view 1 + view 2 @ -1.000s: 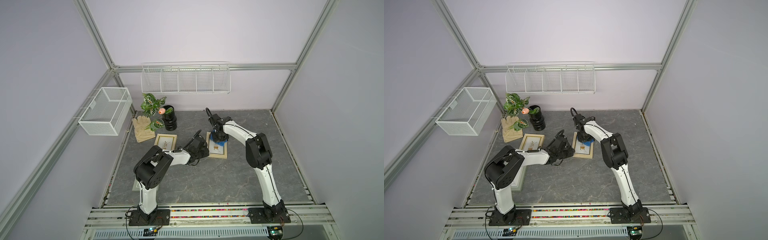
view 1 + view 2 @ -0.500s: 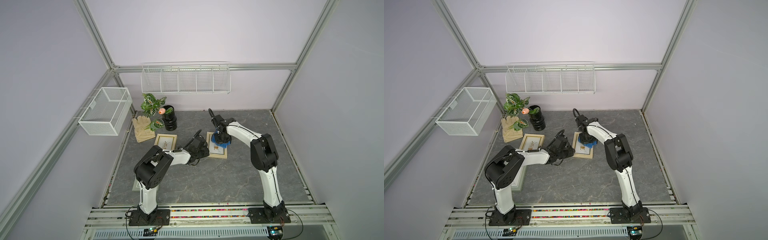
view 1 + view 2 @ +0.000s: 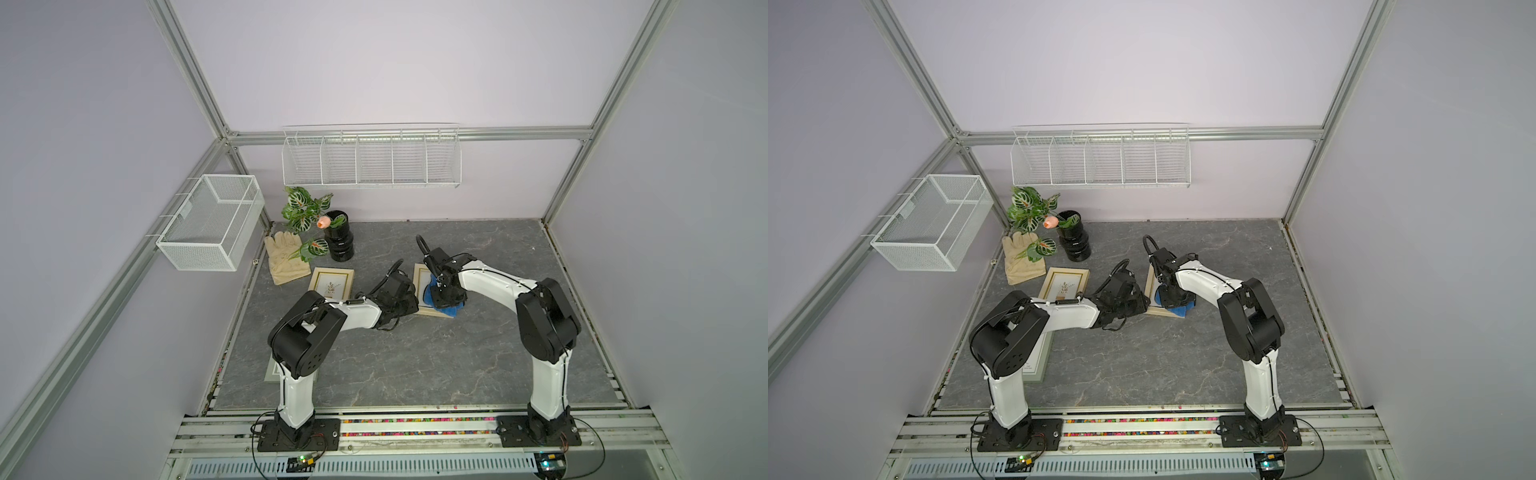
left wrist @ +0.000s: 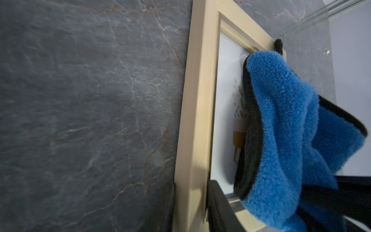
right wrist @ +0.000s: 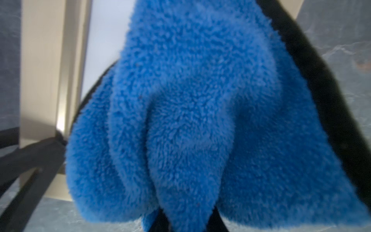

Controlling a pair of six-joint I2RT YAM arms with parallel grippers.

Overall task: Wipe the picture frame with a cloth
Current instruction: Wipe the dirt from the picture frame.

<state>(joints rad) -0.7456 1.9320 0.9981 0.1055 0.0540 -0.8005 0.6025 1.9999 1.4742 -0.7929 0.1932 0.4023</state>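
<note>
In both top views the picture frame (image 3: 420,277) lies flat near the middle of the worktop (image 3: 415,365), with the cloth (image 3: 448,311) bunched over its front right corner. The right gripper (image 3: 445,296) bears down on the cloth from above. The left gripper (image 3: 408,305) sits low against the frame's left side, apparently to stop it sliding under the rubbing. A second frame (image 3: 331,284), a glove (image 3: 284,257) and a vase (image 3: 340,245) stand well apart toward the back left corner.

In the left wrist view the left gripper (image 4: 191,204) is set part open across the frame's rail (image 4: 197,100), one finger (image 4: 219,202) on the glass (image 4: 226,80) side, the other at the outer edge. The cloth (image 4: 281,130) rests on the glass just beside it.

In the right wrist view the right gripper (image 5: 188,223) is pinched on a gathered fold of the cloth (image 5: 190,100), which fans out over the glass and the rail (image 5: 40,70). Such a hold likely lets a broad plush pad drag across the surface.
</note>
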